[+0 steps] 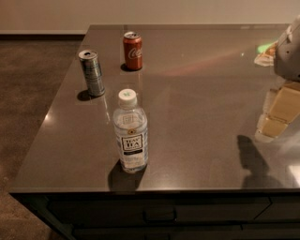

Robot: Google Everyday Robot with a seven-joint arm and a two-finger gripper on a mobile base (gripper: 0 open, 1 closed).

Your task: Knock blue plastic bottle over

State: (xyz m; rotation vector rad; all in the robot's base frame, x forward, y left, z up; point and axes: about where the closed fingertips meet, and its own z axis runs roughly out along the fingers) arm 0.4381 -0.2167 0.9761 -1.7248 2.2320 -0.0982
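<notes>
Here's your scene: a dark, polished countertop (197, 93) fills most of the view, glossy enough to throw back soft streaks of light and a greenish glint (265, 47) at the far right. Its front edge runs along the bottom, and beneath it you've got dark drawer fronts with a handle (159, 213) just visible. Off to the left the counter drops away to a dark speckled floor (33, 89), and a pale wall (140, 11) with a dark baseboard closes off the back.

Now your target: the blue plastic bottle (131, 131) is standing upright, white cap on top, label facing you, near the front edge and a little left of centre. It casts a shadow toward the front edge.

Behind it, close to the left edge, stands a slim silver-blue can (92, 72), upright. Further back and a touch to the right, a red cola can (132, 50), upright too. All three stand apart from each other.

Your gripper (276, 117) is over at the right edge of the view, pale tan and only partly in frame, hanging above the counter, well apart from the bottle. Its shadow (252, 159) lies on the surface below it. Open or closed? You can't tell from this angle.
</notes>
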